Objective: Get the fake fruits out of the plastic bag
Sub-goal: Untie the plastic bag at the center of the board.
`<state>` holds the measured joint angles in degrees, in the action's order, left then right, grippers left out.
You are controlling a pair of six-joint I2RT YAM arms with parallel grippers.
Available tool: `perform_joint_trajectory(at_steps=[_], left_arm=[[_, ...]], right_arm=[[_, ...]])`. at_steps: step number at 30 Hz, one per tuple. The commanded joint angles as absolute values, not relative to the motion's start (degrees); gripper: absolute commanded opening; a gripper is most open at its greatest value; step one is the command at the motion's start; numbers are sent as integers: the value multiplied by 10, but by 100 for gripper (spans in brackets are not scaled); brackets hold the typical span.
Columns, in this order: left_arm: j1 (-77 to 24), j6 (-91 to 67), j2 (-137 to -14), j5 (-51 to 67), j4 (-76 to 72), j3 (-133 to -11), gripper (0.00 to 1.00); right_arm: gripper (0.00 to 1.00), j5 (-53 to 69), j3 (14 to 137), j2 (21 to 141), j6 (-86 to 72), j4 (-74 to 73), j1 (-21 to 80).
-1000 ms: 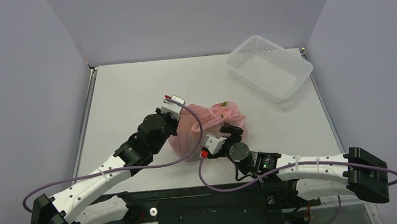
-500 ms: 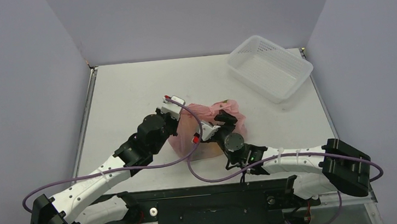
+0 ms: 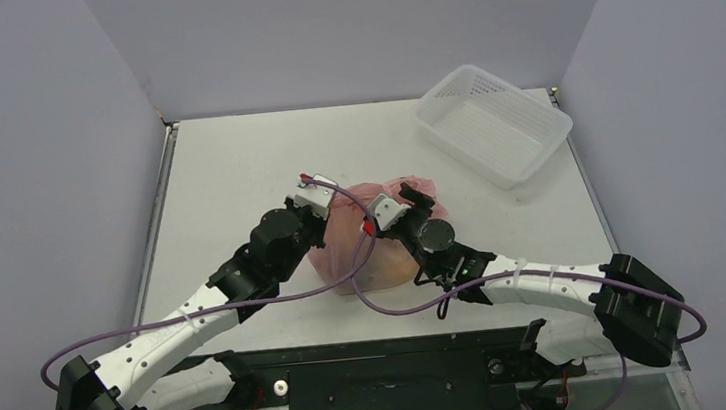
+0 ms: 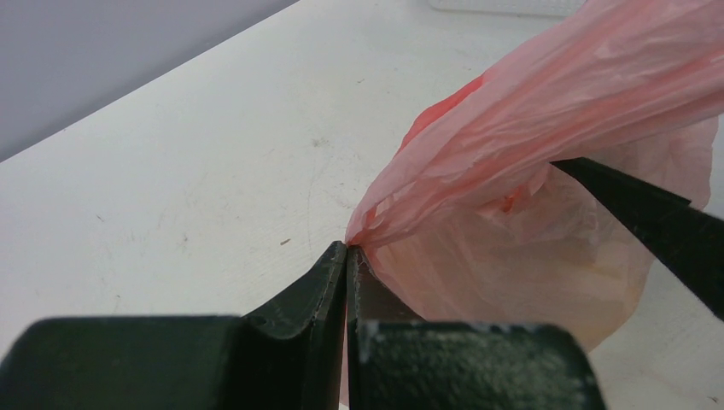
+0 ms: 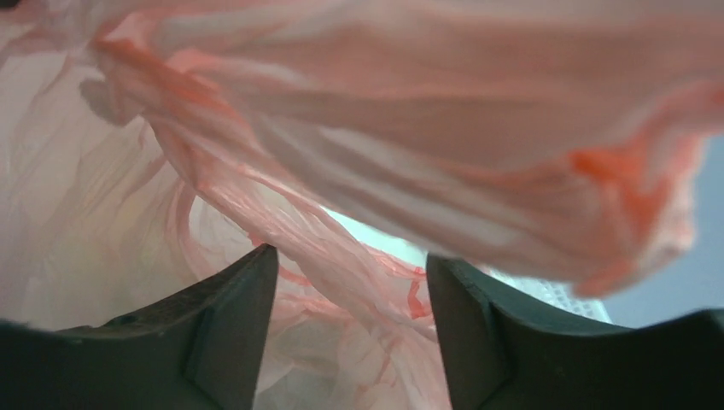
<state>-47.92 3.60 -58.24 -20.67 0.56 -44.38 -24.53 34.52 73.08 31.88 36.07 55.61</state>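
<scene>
1. The left hand (image 4: 346, 253) is clenched tight on a pinched edge of the thin, translucent pink plastic bag (image 3: 335, 246), and the film stretches taut from its tips.
2. The bag sits crumpled near the middle of the white surface (image 3: 235, 167), between the two hands. What it holds is too blurred to tell.
3. The right hand (image 5: 348, 261) is in among the bag's folds, released, its fingers spread with pink film draped loosely between them.
4. A white perforated plastic basket (image 3: 495, 124) lies at the far right corner, well apart from the bag.
</scene>
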Motion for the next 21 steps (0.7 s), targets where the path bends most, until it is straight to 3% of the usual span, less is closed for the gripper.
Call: perform_joint_trajectory(at_steps=[1,3,4,5,10,17,21], left_arm=[[-478,38,-581,-199,-27,-447,0],[-478,38,-580,-199,-26,-446,0],[-478,38,-581,-200,-27,-446,0],[-478,38,-581,-202,-27,-445,0],[-478,37,-580,-207,-30,-444,0],[-479,32,-571,-208,-36,-435,0],[-480,26,-568,-184,-38,-429,0]], right_arm=[[53,-169,387,726,233,363,526],[29,-157,393,725,204,357,513],[8,-158,402,722,191,353,506],[2,-170,405,721,159,347,502],[0,-184,378,661,22,378,445],[0,-220,313,519,-389,311,322],[0,-158,298,484,-484,270,262]])
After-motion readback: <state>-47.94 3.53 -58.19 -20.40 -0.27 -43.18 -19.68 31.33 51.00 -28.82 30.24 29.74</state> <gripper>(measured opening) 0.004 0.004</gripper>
